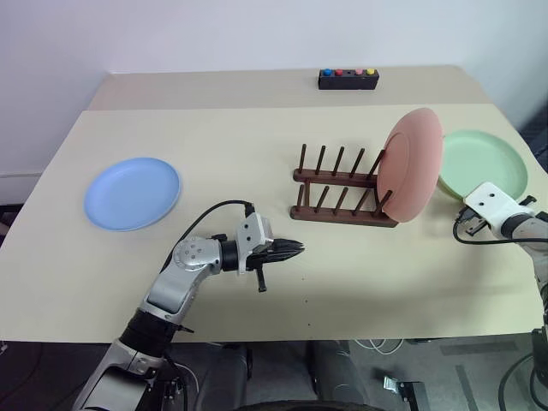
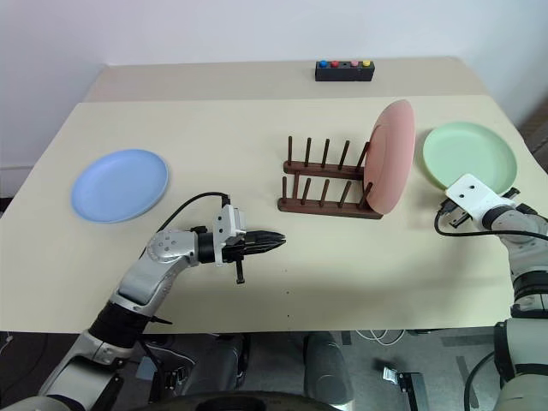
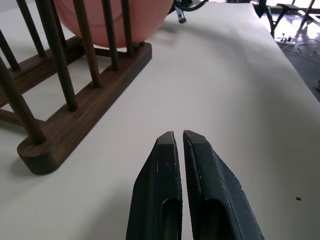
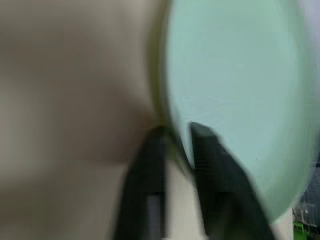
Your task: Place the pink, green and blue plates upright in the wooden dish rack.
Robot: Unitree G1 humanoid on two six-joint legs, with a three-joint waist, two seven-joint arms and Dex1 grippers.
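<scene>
Three plates [image 1: 133, 193], one rack [image 1: 338, 193], one button box [image 1: 348, 79]

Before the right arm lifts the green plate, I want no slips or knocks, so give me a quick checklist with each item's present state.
1. Right claw on the green plate: ok, its fingers straddle the plate's near rim.
2. Grip firm enough to lift: cannot tell; the fingers look nearly shut on the rim, but the wrist view is blurred.
3. Free slots in the wooden dish rack: ok, the pegs left of the pink plate are empty.
4. Pink plate seated upright: ok, it stands at the rack's right end.
5. Left claw out of the way: ok, shut, empty, over the table in front of the rack.
6. Blue plate: ok, flat on the table.
</scene>
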